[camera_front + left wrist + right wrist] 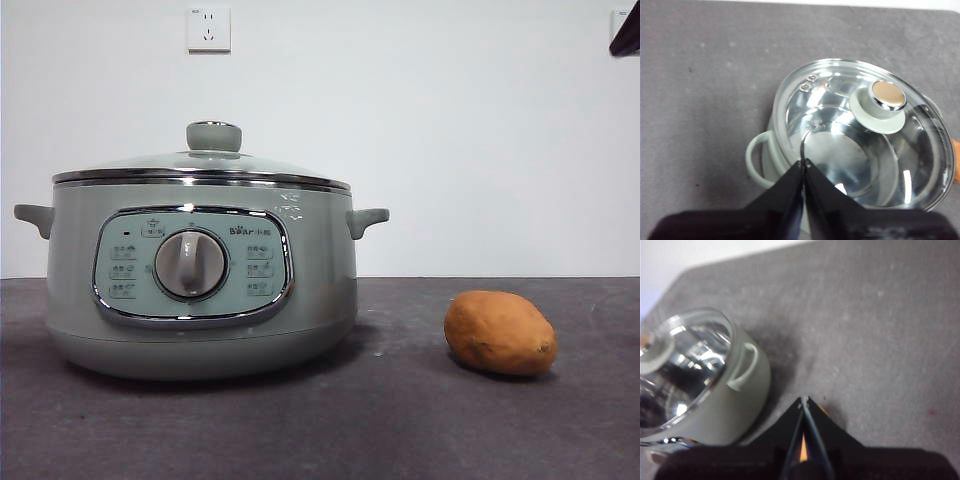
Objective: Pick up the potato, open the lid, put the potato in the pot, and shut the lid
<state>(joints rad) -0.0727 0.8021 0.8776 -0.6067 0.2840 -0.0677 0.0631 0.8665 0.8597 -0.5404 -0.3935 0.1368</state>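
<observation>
A dark grey table (420,420) fills the lower part of the front view, its matte top faintly mottled, its far edge a level line just below mid-frame. Behind it a plain white wall (480,140) takes up the upper half. A white socket (208,29) sits on the wall at the upper left of centre, near the top edge, with small dark slots on its face. At the upper right edge a second pale plate (619,22) shows, partly hidden; what it is cannot be told.
</observation>
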